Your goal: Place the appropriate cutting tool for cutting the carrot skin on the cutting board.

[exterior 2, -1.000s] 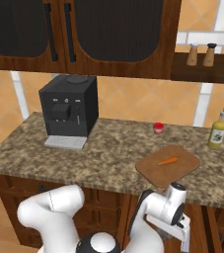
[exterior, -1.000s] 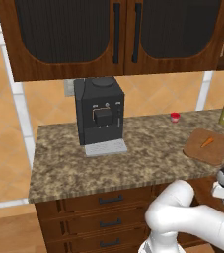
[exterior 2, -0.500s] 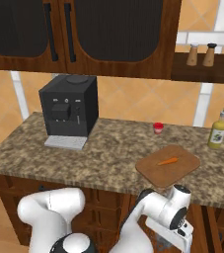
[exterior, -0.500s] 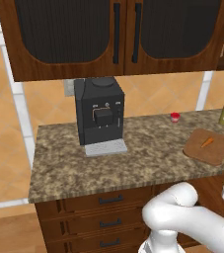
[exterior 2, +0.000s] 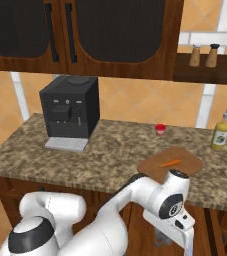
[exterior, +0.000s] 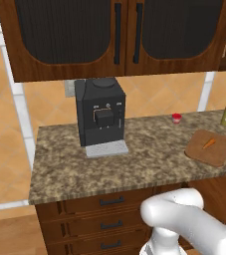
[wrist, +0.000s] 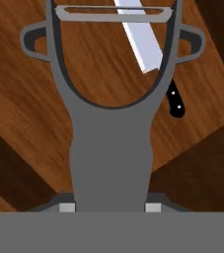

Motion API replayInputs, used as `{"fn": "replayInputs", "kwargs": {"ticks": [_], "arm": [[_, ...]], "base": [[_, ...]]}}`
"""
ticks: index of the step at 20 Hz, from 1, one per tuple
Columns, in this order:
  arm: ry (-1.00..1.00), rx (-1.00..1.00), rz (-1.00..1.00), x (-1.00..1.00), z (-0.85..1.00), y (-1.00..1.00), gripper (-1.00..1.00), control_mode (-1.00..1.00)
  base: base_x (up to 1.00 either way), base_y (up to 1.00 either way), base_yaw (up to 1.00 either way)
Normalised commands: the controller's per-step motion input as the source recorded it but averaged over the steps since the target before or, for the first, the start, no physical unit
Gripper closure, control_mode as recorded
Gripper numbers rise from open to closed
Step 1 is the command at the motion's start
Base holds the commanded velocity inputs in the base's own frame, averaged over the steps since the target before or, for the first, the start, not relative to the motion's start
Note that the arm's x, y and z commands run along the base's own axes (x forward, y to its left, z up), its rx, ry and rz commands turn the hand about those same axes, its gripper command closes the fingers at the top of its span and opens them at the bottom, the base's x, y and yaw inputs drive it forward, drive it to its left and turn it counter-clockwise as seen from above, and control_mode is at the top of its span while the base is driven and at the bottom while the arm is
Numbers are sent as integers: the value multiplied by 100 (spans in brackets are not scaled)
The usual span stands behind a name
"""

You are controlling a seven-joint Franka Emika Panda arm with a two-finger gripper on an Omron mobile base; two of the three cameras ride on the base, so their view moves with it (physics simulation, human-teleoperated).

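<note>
My gripper [wrist: 109,207] is shut on a grey Y-shaped peeler [wrist: 111,123], whose handle runs up between the fingertips to a blade bar at the top of the hand view. Behind it, a knife [wrist: 153,54] with a white blade and black handle lies on a brown wooden surface. In the right base view the hand [exterior 2: 171,231] hangs below the counter's front edge, under the cutting board [exterior 2: 187,161]. The carrot [exterior 2: 170,163] lies on that brown board, and in the left base view the carrot [exterior: 209,143] and board [exterior: 211,154] sit at the counter's right end.
A black coffee machine [exterior 2: 69,112] stands on the granite counter [exterior 2: 100,155] at the left. A small red cup [exterior 2: 160,129] is near the wall, with bottles [exterior 2: 219,134] at the far right. Drawers [exterior: 109,219] run below, dark cabinets above.
The arm has shifted a little below the counter's front edge at the right, and the hand sits slightly higher. Board, carrot and coffee machine have not moved.
</note>
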Motion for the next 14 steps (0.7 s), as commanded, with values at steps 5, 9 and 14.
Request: {"fn": "replayInputs", "kwargs": {"ticks": [5, 9, 14], "arm": [[7, -15, -8, 40, 100, -1, 100, -100], [3, -13, -1, 84, 73, 0, 100, -100], [0, -5, 3, 100, 23, -1, 100, -100]], "base": [[0, 0, 0], [0, 0, 0], [0, 0, 0]]}}
